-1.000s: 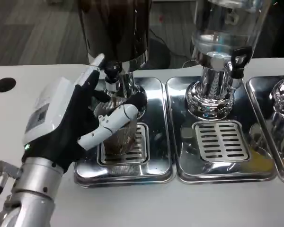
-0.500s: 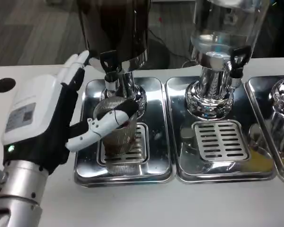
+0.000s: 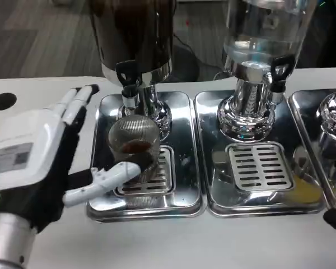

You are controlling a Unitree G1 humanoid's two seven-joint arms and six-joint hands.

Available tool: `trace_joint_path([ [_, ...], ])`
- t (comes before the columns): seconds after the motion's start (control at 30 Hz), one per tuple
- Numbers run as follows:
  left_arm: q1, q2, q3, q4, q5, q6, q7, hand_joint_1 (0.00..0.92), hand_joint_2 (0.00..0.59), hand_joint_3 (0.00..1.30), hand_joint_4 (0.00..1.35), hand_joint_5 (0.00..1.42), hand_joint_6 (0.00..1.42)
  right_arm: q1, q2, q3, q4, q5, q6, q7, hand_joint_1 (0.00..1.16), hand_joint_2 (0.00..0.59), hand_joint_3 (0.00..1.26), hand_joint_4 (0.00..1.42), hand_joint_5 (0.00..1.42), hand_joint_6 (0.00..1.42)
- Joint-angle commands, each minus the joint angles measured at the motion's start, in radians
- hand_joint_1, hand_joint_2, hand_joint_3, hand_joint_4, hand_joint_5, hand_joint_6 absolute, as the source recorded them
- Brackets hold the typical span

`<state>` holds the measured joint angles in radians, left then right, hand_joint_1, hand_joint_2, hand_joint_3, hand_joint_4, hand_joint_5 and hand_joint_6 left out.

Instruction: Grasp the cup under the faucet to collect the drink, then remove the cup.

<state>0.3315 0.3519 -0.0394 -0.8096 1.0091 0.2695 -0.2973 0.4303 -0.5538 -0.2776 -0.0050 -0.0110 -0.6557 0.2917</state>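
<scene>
A clear ribbed cup (image 3: 134,147) with a little dark drink in it stands on the drip grate of the left tray (image 3: 185,185), right below the black-handled faucet (image 3: 127,78) of the dark dispenser. My left hand (image 3: 36,162) lies left of the tray, fingers (image 3: 75,103) stretched out and apart beside the cup, not around it. Its thumb (image 3: 109,176) reaches across to the front of the cup near its base; I cannot tell if it touches. A dark tip (image 3: 335,217), perhaps of my right hand, pokes in at the lower right edge.
A second dispenser with a clear tank (image 3: 257,95) stands on the middle tray (image 3: 260,168), and a third one (image 3: 333,117) is at the right edge. A black hole (image 3: 4,101) marks the white table at far left.
My left hand has drawn back to the left and toward me. Its fingers have come off the cup, and only the thumb stays near it. The cup stays under the faucet.
</scene>
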Motion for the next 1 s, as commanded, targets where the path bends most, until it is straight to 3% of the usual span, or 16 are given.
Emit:
trace_joint_path([
  [0.03,0.070,0.004,0.047,-0.022,0.010,-0.019,-0.018,0.000,0.031,0.09,0.00,0.07,0.31,-0.025,0.017,0.013,-0.002,0.035,0.025,0.020,0.46,0.152,0.24,0.16,0.20,0.19],
  [0.33,0.175,-0.008,0.103,-0.018,0.001,-0.062,0.002,0.000,0.031,0.09,0.00,0.04,0.30,-0.028,0.043,0.052,-0.017,0.045,0.027,0.048,0.46,0.159,0.21,0.13,0.17,0.18],
  [0.43,0.209,-0.013,0.116,-0.009,0.003,-0.083,0.008,0.000,0.031,0.09,0.00,0.04,0.30,-0.018,0.051,0.068,-0.027,0.041,0.027,0.054,0.48,0.146,0.22,0.21,0.22,0.18],
  [0.63,0.259,-0.016,0.118,0.010,0.009,-0.130,0.026,0.000,0.030,0.08,0.00,0.04,0.30,-0.054,0.061,0.110,-0.042,0.008,0.102,0.052,0.55,0.124,0.23,0.18,0.19,0.18],
  [0.83,0.329,-0.030,0.117,0.006,0.012,-0.174,0.048,0.000,0.032,0.08,0.00,0.04,0.30,-0.150,0.079,0.218,-0.028,-0.075,0.193,0.063,0.56,0.124,0.22,0.17,0.17,0.17],
  [1.0,0.370,-0.041,0.118,0.007,0.016,-0.199,0.063,0.000,0.037,0.07,0.00,0.04,0.30,-0.214,0.130,0.302,-0.042,-0.116,0.241,0.053,0.56,0.124,0.29,0.27,0.24,0.19],
])
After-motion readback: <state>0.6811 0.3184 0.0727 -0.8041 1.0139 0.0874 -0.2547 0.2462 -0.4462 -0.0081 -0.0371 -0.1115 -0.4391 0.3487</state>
